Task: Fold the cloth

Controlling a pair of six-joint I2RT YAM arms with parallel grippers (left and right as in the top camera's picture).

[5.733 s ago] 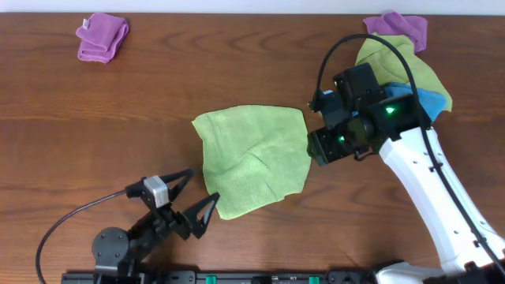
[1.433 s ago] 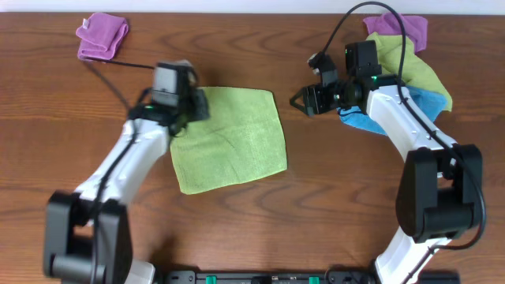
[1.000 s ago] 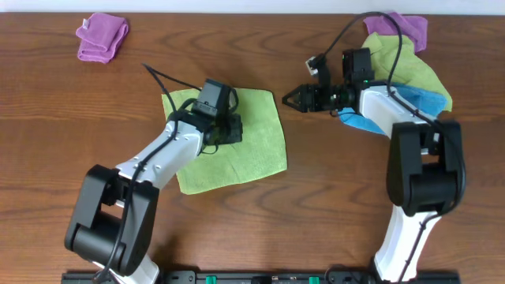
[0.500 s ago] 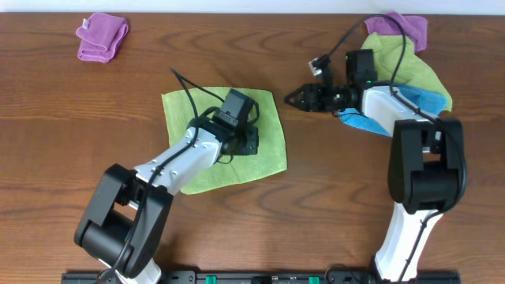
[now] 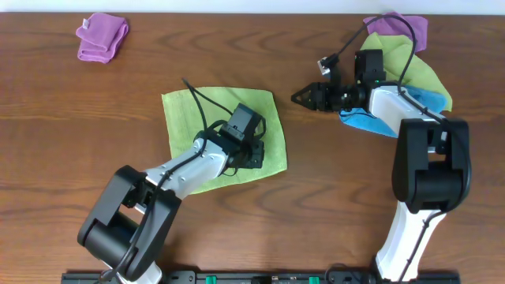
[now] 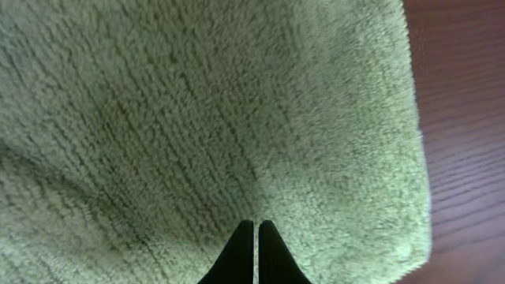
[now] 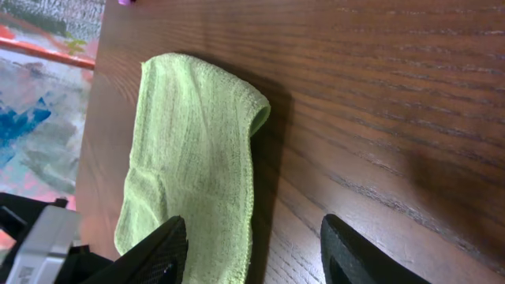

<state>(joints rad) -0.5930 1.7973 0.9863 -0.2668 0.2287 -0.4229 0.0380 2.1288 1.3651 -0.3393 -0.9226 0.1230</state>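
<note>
A: Overhead: bright lime-green square microfibre cloth (image 5: 189, 118) lies flat, midway along the dark wooden table (image 5: 95, 181). Left gripper (image 5: 254, 151) fingers?
B: Closed tight, tips on the cloth's right part, gripping nothing. Right gripper (image 5: 301, 97) half open, empty, just right of the cloth's far-right corner.
</note>
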